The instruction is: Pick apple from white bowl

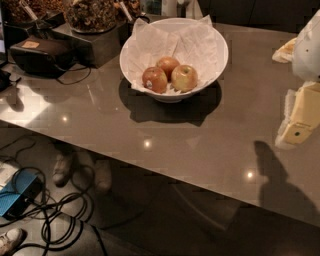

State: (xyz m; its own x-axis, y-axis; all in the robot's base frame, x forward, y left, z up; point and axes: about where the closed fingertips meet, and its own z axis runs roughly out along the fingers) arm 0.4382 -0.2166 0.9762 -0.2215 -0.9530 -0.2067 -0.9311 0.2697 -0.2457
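The white bowl [212, 42], lined with crumpled white paper, stands on the brown table toward the back middle. Three apples lie in it. The apple [184, 77], pale yellow-green with an orange-red blush, is at the front right. A redder apple with a small sticker [154, 80] is at the front left, and an orange-red apple [168, 65] lies behind them. My gripper [299, 122], yellowish below a white arm part, hangs at the right edge of the view above the table, well to the right of the bowl and away from the apples.
Glass jars of snacks [90, 14] on a dark stand and a black box [42, 54] with a cable stand at the back left. The table's front edge runs diagonally; below it lie cables, a blue device [15, 197] and shoes [62, 167].
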